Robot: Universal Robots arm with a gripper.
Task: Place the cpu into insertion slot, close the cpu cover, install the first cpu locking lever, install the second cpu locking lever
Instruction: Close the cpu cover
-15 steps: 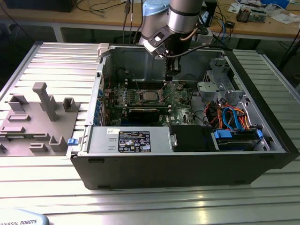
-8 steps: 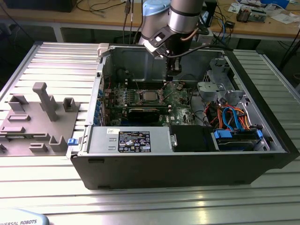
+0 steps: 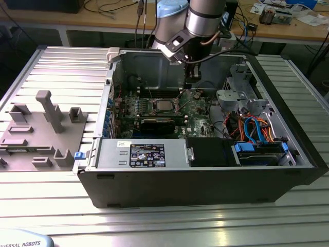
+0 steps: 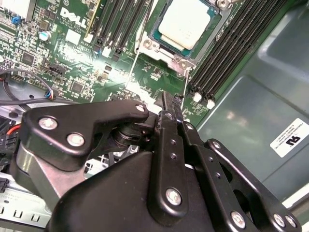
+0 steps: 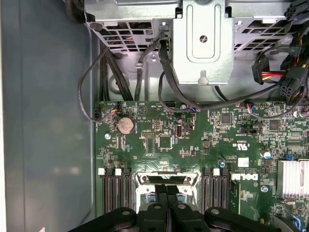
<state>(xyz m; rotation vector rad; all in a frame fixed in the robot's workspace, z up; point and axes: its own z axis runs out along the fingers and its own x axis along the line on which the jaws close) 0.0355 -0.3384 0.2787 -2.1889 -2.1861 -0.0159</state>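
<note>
Hovering at two o'clock of small silvery square cpu [image 3: 163, 105] in exterior view, black gripper [image 3: 190, 86] pinched together, empty, seemingly for nudging thin wire lever [image 4: 186, 84].

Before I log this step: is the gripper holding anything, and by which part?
Nothing visible: the gripper is shut empty; the cpu sits in its socket.

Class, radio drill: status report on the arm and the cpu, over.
Gripper shut, low over the motherboard. The cpu seated; cpu cover looks down around it. Nothing in the way.
</note>
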